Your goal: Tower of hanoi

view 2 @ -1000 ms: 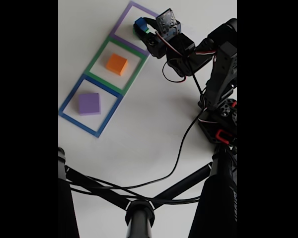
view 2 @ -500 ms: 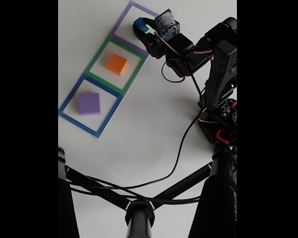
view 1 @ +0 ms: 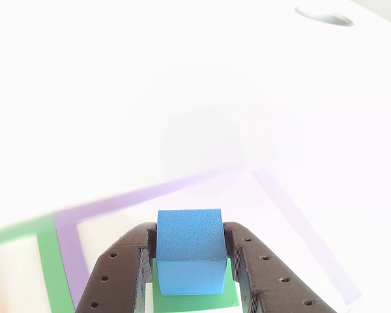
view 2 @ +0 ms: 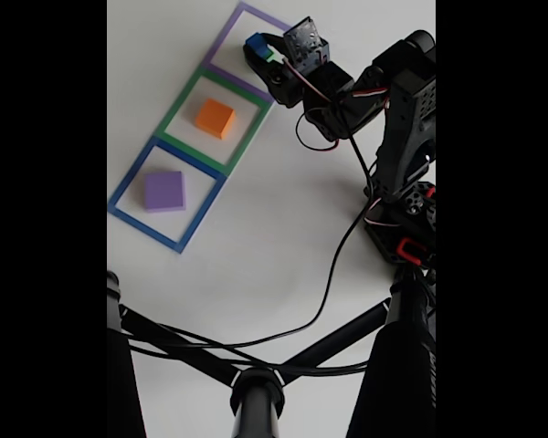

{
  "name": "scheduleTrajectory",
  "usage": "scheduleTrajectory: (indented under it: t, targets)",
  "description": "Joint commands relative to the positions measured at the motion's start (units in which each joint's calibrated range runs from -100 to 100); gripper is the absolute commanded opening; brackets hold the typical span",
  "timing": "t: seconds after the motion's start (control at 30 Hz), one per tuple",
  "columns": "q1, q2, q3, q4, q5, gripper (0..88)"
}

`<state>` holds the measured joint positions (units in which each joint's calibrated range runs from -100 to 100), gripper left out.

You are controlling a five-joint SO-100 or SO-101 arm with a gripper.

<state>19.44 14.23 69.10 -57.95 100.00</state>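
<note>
Close low other view, high fixed view, sharing blue cube [view 1: 189, 251]

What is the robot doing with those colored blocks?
The robot's gripper has its two black fingers against the sides of the small blue cube, which sits on the green block inside the purple square outline. The orange block lies in the green outline and the purple block in the blue one.
</note>
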Motion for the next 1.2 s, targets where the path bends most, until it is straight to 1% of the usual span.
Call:
scheduleTrajectory:
  t: [0.0, 0.1, 0.23, 0.33, 0.57, 0.63, 0.7, 0.8, 0.87, 0.9, 0.97, 1.03, 1.1, 1.17]
  targets:
    - [0.7, -0.2, -1.3, -1.6, 0.0, 3.3]
    - [0.8, 0.0, -1.0, -1.6, 0.0, 6.5]
    - [0.7, 0.2, -0.9, -1.6, 0.0, 16.7]
    - [1.0, 0.1, -0.7, -1.6, 0.0, 22.4]
    - [2.0, -3.8, 0.1, -0.1, 0.0, 30.1]
    - [1.9, -7.6, 0.6, 2.6, 0.0, 30.7]
    - [1.7, -13.5, 1.4, 7.5, 0.0, 30.3]
    - [1.4, -25.7, 0.8, 20.7, 0.0, 27.2]
    - [1.1, -36.6, -2.7, 37.5, 0.0, 24.1]
    - [0.9, -41.9, -6.3, 48.2, 0.0, 21.6]
    - [0.2, -49.1, -16.6, 69.4, 0.0, 15.7]
    - [-0.9, -52.5, -28.5, 87.7, 0.0, 9.5]
    - [-2.5, -53.7, -38.2, 101.0, 0.0, 1.8]
    - [-4.5, -53.8, -47.5, 112.7, 0.0, 0.1]
